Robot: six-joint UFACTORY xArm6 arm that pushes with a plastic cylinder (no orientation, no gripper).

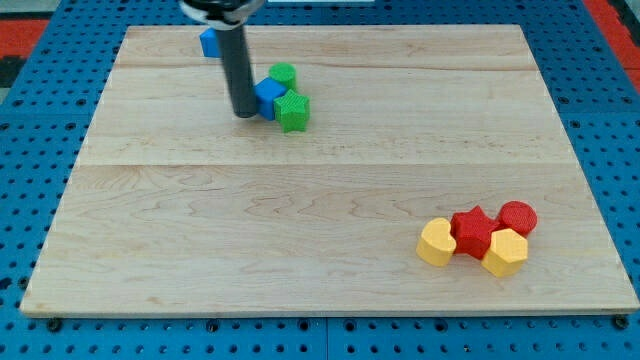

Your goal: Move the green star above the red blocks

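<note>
The green star lies on the wooden board at the view's upper left, touching a blue block and close to a green round block. My tip rests on the board just left of the blue block and left of the green star. The red blocks lie at the view's lower right: a red star and a red round block, side by side.
A yellow block touches the red star on its left and a yellow hexagon sits below the red blocks. Another blue block lies near the board's top edge, partly behind the rod.
</note>
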